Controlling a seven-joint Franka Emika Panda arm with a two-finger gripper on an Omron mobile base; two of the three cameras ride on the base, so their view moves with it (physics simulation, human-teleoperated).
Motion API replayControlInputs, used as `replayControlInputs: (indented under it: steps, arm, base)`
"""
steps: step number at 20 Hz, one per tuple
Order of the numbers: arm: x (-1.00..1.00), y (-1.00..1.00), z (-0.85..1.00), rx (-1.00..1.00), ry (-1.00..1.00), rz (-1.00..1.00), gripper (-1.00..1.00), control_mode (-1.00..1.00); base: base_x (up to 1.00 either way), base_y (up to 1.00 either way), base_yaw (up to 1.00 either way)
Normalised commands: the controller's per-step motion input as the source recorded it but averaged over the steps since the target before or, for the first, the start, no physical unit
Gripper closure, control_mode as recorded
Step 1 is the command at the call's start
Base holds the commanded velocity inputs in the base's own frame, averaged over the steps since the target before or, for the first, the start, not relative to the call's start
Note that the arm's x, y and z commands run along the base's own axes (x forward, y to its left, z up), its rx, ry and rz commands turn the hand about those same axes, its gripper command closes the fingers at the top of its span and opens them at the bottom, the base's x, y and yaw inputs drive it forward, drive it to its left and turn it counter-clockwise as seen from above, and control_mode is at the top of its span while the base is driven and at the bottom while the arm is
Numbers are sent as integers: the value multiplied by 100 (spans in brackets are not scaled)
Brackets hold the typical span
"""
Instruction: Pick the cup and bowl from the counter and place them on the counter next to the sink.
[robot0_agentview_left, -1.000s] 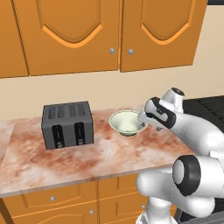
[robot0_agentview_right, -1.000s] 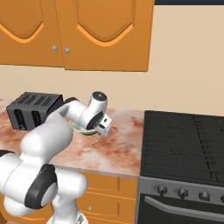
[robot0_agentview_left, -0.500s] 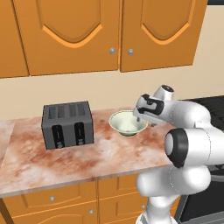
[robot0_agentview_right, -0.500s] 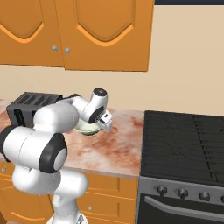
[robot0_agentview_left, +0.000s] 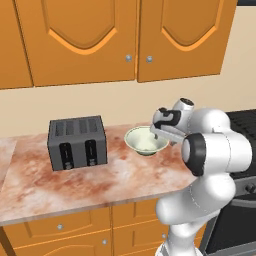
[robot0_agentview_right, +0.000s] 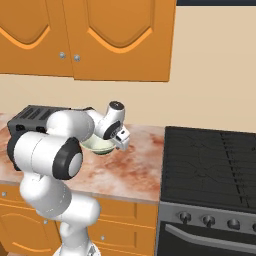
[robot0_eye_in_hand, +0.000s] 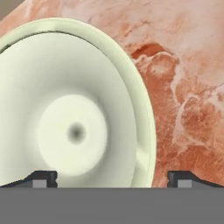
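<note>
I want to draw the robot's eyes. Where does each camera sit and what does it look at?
Left base view: behind the arm on its left, looking forward and down at the counter, toaster and bowl; the white arm rises at lower right.
Right base view: behind on the right, facing the same counter plus the stove; the arm rises at lower left.
Hand view: on the hand, looking down into the bowl; two dark fingers spread open at the bottom.
All three share the bowl.
</note>
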Motion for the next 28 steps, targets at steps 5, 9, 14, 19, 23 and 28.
replayControlInputs:
  steps: [5, 9, 14, 19, 23, 28]
  arm:
    - [0, 0, -15, 0, 0, 0, -100, -100]
    - [0, 0, -19, 0, 0, 0, -100, -100]
    - [0, 0, -27, 0, 0, -2, -100, -100]
    - [0, 0, -14, 0, 0, -5, -100, -100]
    - [0, 0, -1, 0, 0, -3, -100, -100]
    - [0, 0, 0, 0, 0, 0, -100, -100]
  base:
    - [0, 0, 0]
    - [0, 0, 0]
    - [0, 0, 0]
    - [0, 0, 0]
    - [0, 0, 0]
    - [0, 0, 0]
